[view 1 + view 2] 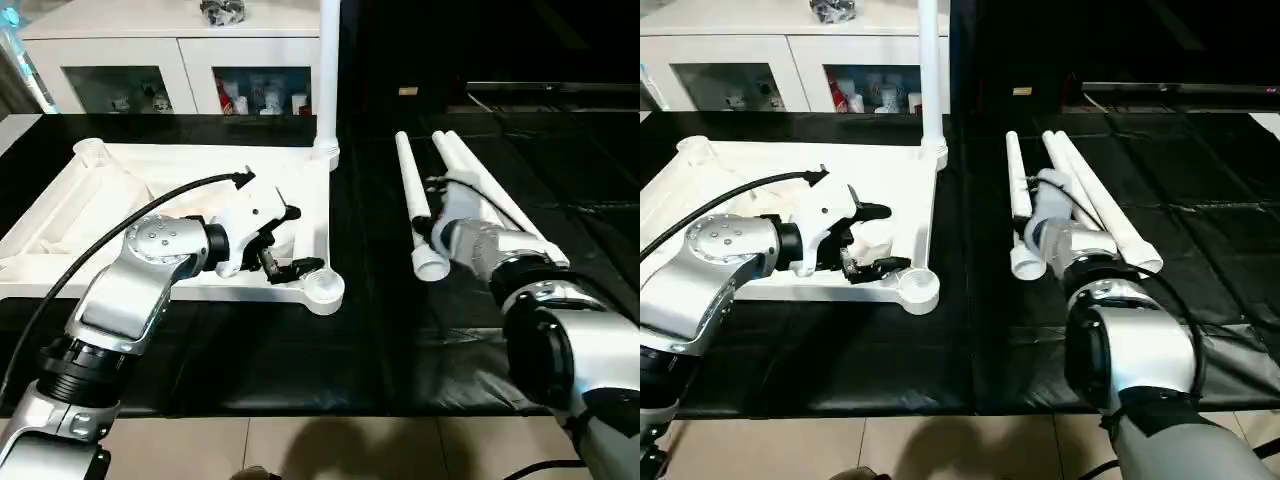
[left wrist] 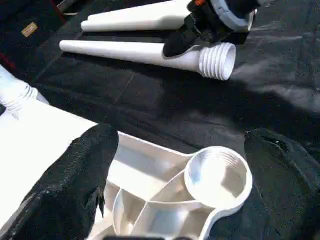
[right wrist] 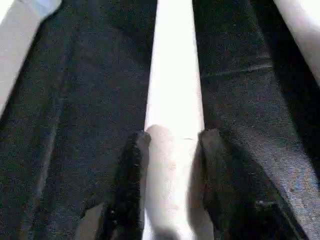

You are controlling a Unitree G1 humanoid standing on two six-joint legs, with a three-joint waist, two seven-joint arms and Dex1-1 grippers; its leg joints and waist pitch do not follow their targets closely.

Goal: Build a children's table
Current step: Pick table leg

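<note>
The white table top (image 1: 120,200) lies underside up on the black mat, with one leg (image 1: 327,70) standing upright in its far right corner socket. My left gripper (image 1: 290,245) hangs wide open just over the near right corner socket (image 2: 218,176), one finger on each side and nothing held. Three more legs lie side by side to the right. My right gripper (image 3: 172,137) is shut on the leftmost lying leg (image 3: 173,65), a finger pressed to each side, a little behind its threaded end (image 1: 430,265). The left wrist view shows that grip too.
The other two lying legs (image 1: 480,175) rest close to the right of the gripped one. A white glass-door cabinet (image 1: 170,60) stands behind the table. The black mat (image 1: 350,350) ends near me at pale floor (image 1: 300,450). A black cable loops over my left forearm.
</note>
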